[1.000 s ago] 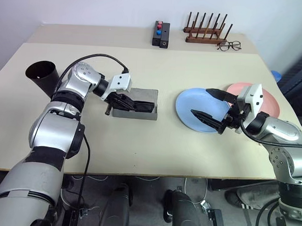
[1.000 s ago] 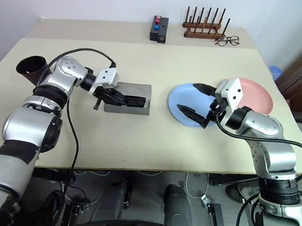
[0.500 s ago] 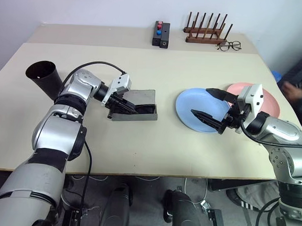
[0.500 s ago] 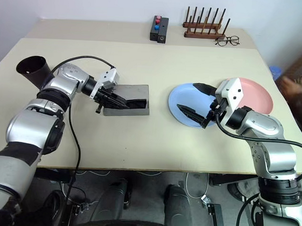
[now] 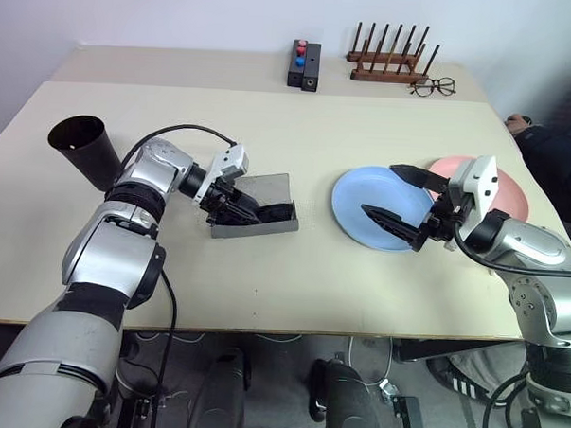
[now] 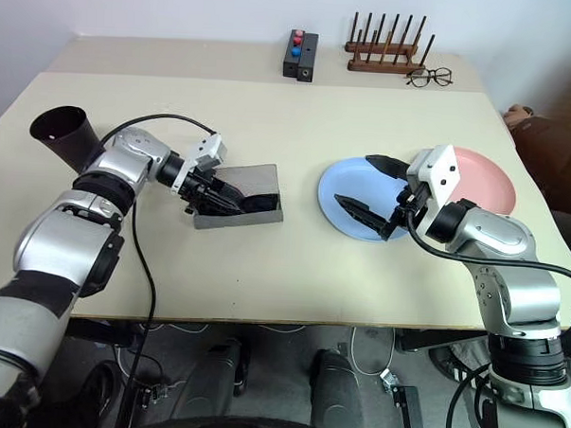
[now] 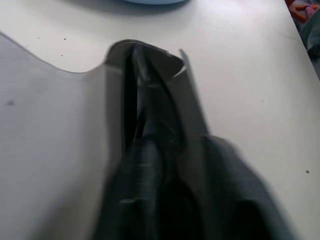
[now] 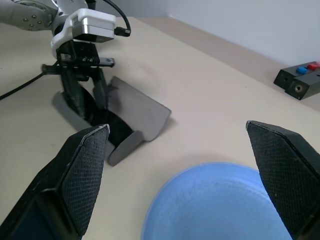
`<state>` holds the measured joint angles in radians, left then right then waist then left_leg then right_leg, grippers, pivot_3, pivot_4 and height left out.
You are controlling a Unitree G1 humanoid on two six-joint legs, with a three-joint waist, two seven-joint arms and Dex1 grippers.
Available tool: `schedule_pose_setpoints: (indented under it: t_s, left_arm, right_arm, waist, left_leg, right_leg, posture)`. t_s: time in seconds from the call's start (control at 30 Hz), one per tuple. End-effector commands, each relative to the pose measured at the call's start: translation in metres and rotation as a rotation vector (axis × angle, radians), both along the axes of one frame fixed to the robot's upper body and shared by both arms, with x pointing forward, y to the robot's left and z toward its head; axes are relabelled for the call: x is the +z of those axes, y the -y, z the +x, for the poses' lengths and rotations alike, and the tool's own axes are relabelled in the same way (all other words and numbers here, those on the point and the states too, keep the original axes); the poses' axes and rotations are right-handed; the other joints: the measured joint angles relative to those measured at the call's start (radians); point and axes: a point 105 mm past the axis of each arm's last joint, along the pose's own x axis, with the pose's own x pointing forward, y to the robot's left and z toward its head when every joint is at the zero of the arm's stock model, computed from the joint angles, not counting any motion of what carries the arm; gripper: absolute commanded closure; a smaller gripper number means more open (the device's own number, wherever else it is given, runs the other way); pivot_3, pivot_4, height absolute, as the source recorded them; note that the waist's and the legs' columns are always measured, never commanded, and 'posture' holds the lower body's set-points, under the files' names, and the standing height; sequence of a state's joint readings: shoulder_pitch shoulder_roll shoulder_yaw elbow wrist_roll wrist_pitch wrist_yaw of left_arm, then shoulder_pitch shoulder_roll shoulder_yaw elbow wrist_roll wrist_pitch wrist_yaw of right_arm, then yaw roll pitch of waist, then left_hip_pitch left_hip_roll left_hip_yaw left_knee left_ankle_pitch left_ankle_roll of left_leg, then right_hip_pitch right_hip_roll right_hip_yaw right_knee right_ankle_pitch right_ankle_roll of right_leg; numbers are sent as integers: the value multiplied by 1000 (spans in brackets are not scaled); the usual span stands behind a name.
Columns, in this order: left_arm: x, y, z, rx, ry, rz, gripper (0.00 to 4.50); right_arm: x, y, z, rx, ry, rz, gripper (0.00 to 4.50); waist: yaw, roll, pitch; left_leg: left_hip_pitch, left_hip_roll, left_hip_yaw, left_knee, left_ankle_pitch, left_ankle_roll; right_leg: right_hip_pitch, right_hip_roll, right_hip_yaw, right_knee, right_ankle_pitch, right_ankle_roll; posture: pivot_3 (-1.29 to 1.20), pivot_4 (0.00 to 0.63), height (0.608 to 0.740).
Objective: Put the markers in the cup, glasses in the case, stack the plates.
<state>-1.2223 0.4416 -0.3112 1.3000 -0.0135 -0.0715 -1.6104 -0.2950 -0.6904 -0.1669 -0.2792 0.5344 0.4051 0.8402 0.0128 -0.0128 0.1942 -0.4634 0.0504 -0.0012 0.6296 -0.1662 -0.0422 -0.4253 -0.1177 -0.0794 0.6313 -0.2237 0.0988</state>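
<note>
Cup (image 5: 84, 148) at table's (image 5: 264, 270) left edge. Open case (image 5: 257, 205) right of it, near table centre, left gripper (image 5: 237, 204) reaching into it. Two plates right of the case: nearer plate (image 5: 362, 206) beside it, second plate (image 5: 514, 191) farther right, touching or overlapping; right gripper (image 5: 400, 195) above the nearer plate. At far edge, left to right: button box (image 5: 305, 63), wooden rack (image 5: 387, 57), spectacles (image 5: 433, 86).

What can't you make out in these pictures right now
- Sunglasses: whether they lie fully inside the case; in the head views the left gripper covers its inside, and the left wrist view is blurred.
- Markers: the cup is dark inside, contents unreadable.
- Pink plate: partly hidden behind the right gripper.
</note>
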Motion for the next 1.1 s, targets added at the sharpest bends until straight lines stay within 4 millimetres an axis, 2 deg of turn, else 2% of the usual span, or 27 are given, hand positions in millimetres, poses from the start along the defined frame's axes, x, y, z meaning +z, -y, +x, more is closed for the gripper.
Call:
schedule_pose_setpoints:
  t_s: [0.03,0.1,0.3,0.73,0.93,1.1]
  left_arm:
    - [8,-1,1,-9,33,-10,846]
    - [12,-1,2,-11,41,-15,23]
    - [21,1,4,-27,90,-40,23]
    - [62,5,13,-68,342,-109,23]
    - [103,3,23,58,371,-278,23]
    - [113,-21,43,274,468,-214,23]
  right_arm:
    - [16,-5,-5,20,66,-3,0]
    - [16,-5,-4,18,65,-3,0]
    - [16,-5,-2,15,66,2,0]
    - [16,-4,-1,6,73,3,0]
    - [10,-13,-12,90,22,10,0]
    - [6,-12,-14,99,10,10,0]
  waist:
    - [0,0,0]
    - [0,0,0]
    - [0,0,0]
    - [1,0,0]
    - [0,0,0]
    - [-2,0,0]
  left_leg:
    - [0,0,0,0,0,0]
    - [0,0,0,0,0,0]
    - [0,0,0,0,0,0]
    - [0,0,0,0,0,0]
    - [0,0,0,0,0,0]
    - [0,0,0,0,0,0]
  right_leg:
    - [0,0,0,0,0,0]
    - [0,0,0,0,0,0]
    - [0,0,0,0,0,0]
    - [0,0,0,0,0,0]
    - [0,0,0,0,0,0]
    - [0,0,0,0,0,1]
  posture:
    - [0,150,740]
    - [0,150,740]
    - [0,150,740]
    - [0,150,740]
    - [0,150,740]
    - [0,150,740]
